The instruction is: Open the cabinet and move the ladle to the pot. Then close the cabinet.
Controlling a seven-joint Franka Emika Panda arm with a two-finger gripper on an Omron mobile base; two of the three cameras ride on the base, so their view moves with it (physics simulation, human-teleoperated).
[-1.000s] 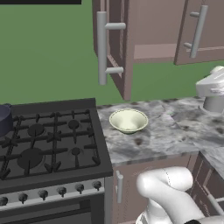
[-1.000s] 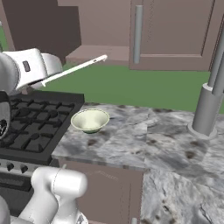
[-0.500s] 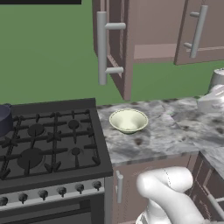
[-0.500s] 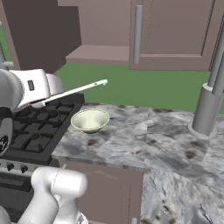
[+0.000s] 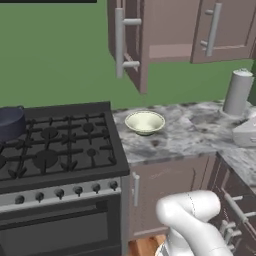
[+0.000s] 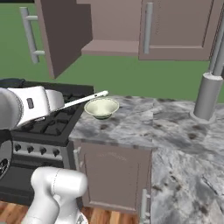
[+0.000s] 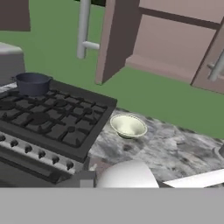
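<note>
The cabinet on the wall has its left door swung wide open, seen edge-on with its long handle and also from the hand; its right door is shut. My gripper is shut on the ladle, whose thin pale handle points toward the cream bowl. From the hand, the ladle crosses the bottom right. The dark pot stands on the stove's far left burner, also visible as the pot, well left of my hand.
A black gas stove fills the left. The cream bowl sits on the marble counter beside it. A grey cylinder stands at the counter's back right. The open door juts out above the stove's right edge.
The whole picture has shifted a little, so the base has moved. My hand has come down with the ladle, from level with the cabinet to just above the stove's near corner.
</note>
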